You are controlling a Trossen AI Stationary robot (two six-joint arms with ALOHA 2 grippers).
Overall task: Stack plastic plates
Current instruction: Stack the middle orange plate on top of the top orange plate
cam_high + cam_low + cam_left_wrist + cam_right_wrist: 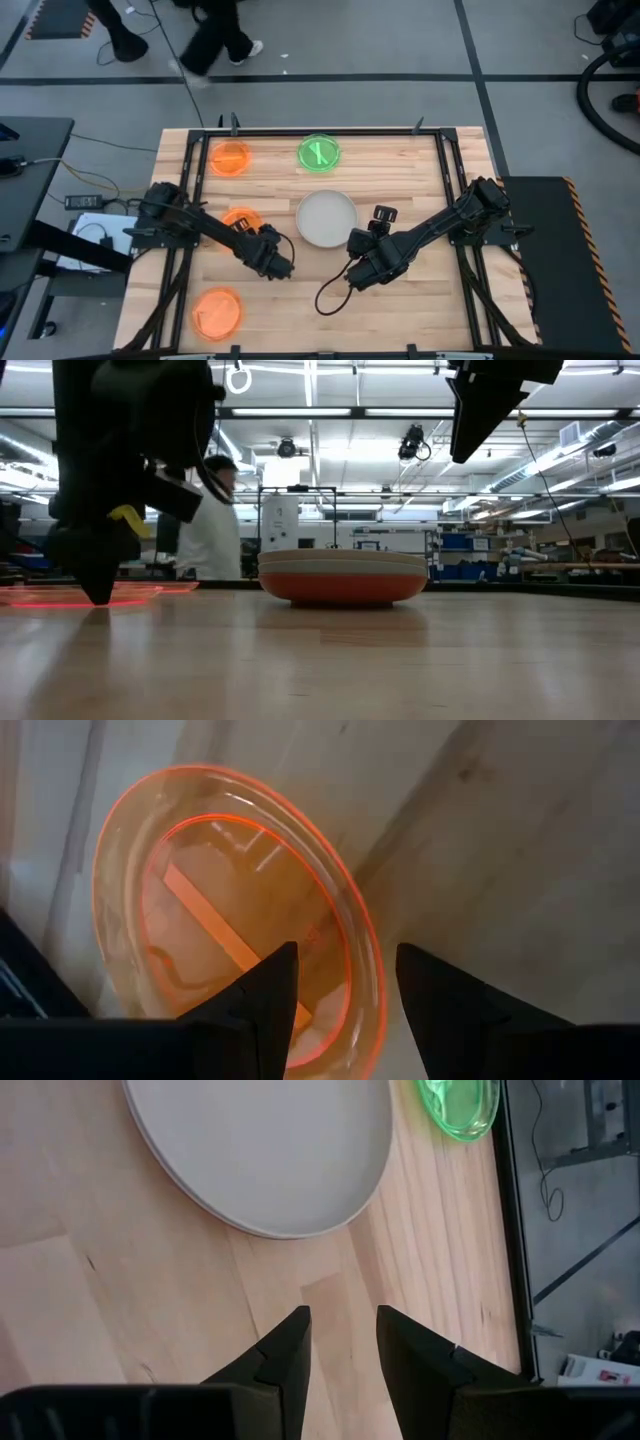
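Observation:
The larger plates stand stacked at mid-table (326,218): beige on top (260,1140), red-orange at the bottom (343,592). Small translucent orange plates lie far left (231,158), near left (217,312) and beside the stack (241,219), this last partly under my left arm. A neon green plate (319,152) lies at the far edge. My left gripper (345,985) is open and low, straddling that orange plate's rim (372,970). My right gripper (343,1340) is open and raised over bare table, right of the stack. My left gripper comes down from above at the small orange plate's rim (368,1005), with one finger (270,990) over the inside of the plate and the other (430,990) outside it. The plate lies flat on the table. Whether either finger touches it I cannot tell.
Black frame rails (180,200) run along the table's left, right and far sides. A black cable (330,295) loops in the air from my right arm's wrist. People walk on the floor beyond the far edge (215,40); one in white shows behind the table (215,525).

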